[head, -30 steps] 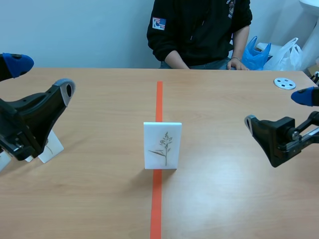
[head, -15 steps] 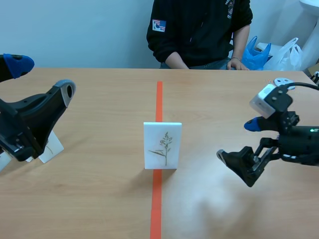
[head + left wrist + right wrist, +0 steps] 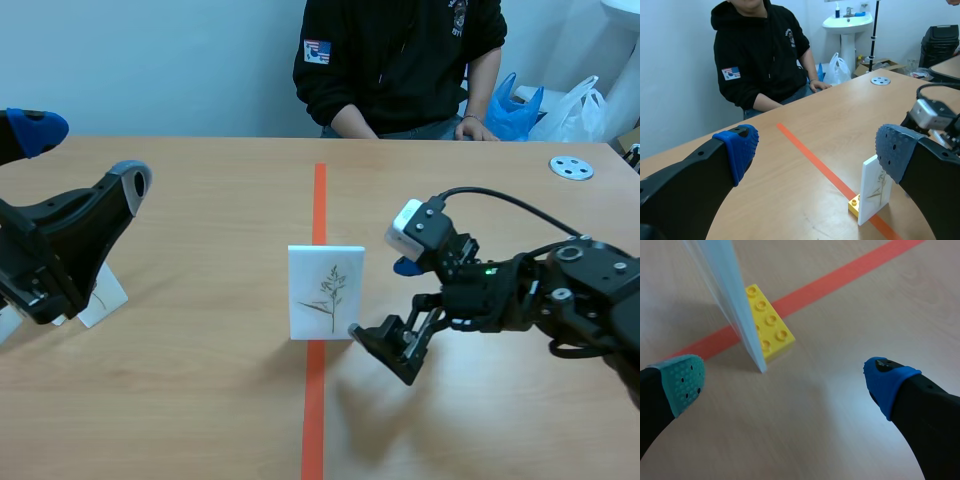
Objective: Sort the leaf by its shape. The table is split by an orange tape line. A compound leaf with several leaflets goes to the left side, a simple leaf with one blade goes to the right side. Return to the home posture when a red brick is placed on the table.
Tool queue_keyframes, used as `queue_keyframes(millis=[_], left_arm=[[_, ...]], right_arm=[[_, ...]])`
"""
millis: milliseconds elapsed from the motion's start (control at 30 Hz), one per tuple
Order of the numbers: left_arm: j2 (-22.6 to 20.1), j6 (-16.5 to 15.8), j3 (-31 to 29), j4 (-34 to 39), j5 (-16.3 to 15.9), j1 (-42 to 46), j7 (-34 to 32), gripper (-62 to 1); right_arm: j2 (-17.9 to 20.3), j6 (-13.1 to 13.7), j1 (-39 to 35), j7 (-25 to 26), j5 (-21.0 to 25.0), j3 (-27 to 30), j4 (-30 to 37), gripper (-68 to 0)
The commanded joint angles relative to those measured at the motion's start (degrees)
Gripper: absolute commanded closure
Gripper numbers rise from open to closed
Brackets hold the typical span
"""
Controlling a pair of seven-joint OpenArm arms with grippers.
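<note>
Centrally in the scene view, the leaf card (image 3: 326, 292) stands upright on the orange tape line (image 3: 313, 420) of the table (image 3: 200, 400), showing a sprig with several small parts. The right end effector (image 3: 382, 300) sits just beside the card's right edge, fingers apart and not touching it. The left end effector (image 3: 85, 153) hangs well apart at the left, fingers spread. A person (image 3: 400, 60) sits at the far side.

From the left wrist view, the left end effector (image 3: 817, 150) is wide apart, and the card (image 3: 875, 187) stands in a yellow brick (image 3: 855, 205) on the tape.

From the right wrist view, the right end effector (image 3: 784, 379) is spread, holding nothing; the card (image 3: 727, 295) and brick (image 3: 767, 327) lie just ahead.
</note>
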Motion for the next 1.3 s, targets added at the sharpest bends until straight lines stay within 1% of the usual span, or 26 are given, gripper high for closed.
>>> queue_keyframes(millis=[0, 200, 300, 400, 700, 733, 767, 800, 933, 1000, 1033, 1100, 1267], left_arm=[[0.28, 0.26, 0.17, 0.31, -0.44, -0.48, -0.79, -50.8], [0.28, 0.26, 0.17, 0.31, -0.44, -0.48, -0.79, -50.8], [0.28, 0.26, 0.17, 0.31, -0.44, -0.48, -0.79, -50.8], [0.28, 0.26, 0.17, 0.31, -0.44, -0.48, -0.79, -50.8], [0.26, 0.26, 0.17, 0.31, -0.44, -0.48, -0.79, -50.8], [0.26, 0.26, 0.17, 0.31, -0.44, -0.48, -0.79, -50.8], [0.26, 0.26, 0.17, 0.31, -0.44, -0.48, -0.79, -50.8], [0.26, 0.26, 0.17, 0.31, -0.44, -0.48, -0.79, -50.8], [0.26, 0.26, 0.17, 0.31, -0.44, -0.48, -0.79, -50.8], [0.26, 0.26, 0.17, 0.31, -0.44, -0.48, -0.79, -50.8], [0.26, 0.26, 0.17, 0.31, -0.44, -0.48, -0.79, -50.8], [0.26, 0.26, 0.17, 0.31, -0.44, -0.48, -0.79, -50.8], [0.26, 0.26, 0.17, 0.31, -0.44, -0.48, -0.79, -50.8]], right_arm=[[-1.22, -0.09, 1.68, 1.40, 0.17, -0.31, -0.02, -67.9], [-5.40, -0.66, 1.97, 1.64, 0.00, -3.39, -1.29, -67.9], [-6.56, -2.36, 1.92, 1.40, -0.42, -4.28, -1.29, -67.9], [-6.78, -3.30, 1.66, 1.42, -1.33, -4.26, -1.29, -67.9], [-6.43, -3.28, 1.03, 1.42, -1.33, -4.26, -1.29, -67.9], [-6.43, -3.28, 1.03, 1.42, -1.46, -4.26, -1.29, -67.0], [-6.43, -3.28, 1.03, 1.42, -1.77, -4.26, -1.29, -63.7], [-6.45, -3.28, 1.03, 1.44, -2.38, -4.26, -1.29, -58.5], [-6.45, -3.28, 1.03, 1.46, -2.97, -4.26, -1.29, -31.7], [-6.45, -3.30, 1.03, 1.46, -2.97, -4.26, -1.29, -22.6], [-6.45, -3.30, 1.03, 1.46, -2.97, -4.26, -1.29, -19.3], [-6.45, -3.30, 1.03, 1.51, -2.97, -4.26, -1.29, -15.2], [-6.45, -3.30, 1.03, 1.64, -2.97, -4.26, -1.29, -12.3]])
